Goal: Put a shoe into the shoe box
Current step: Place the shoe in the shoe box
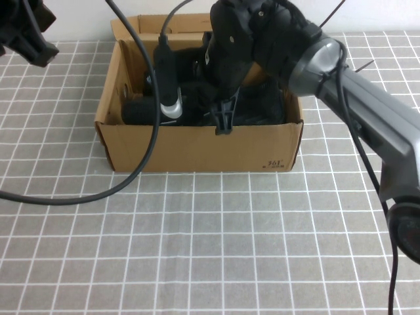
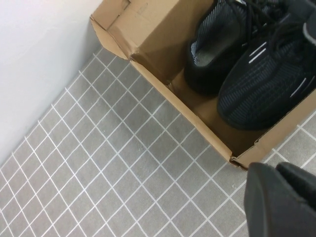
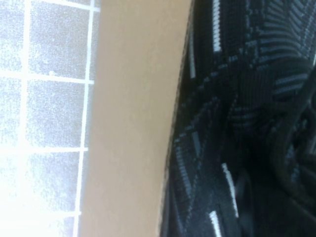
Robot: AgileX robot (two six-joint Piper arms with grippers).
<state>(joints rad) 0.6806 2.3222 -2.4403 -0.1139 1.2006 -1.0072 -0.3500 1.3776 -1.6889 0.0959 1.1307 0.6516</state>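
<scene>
left claw [image 2: 284, 197] off-box | right claw [image 1: 224, 117] in shoe box [image 1: 197, 154] | 2 shoes [image 2: 266, 79]

We see a desk [image 1: 216, 249] covered in a grey cloth gridded with white lines, set against a plain white wall [image 2: 34, 59].
</scene>
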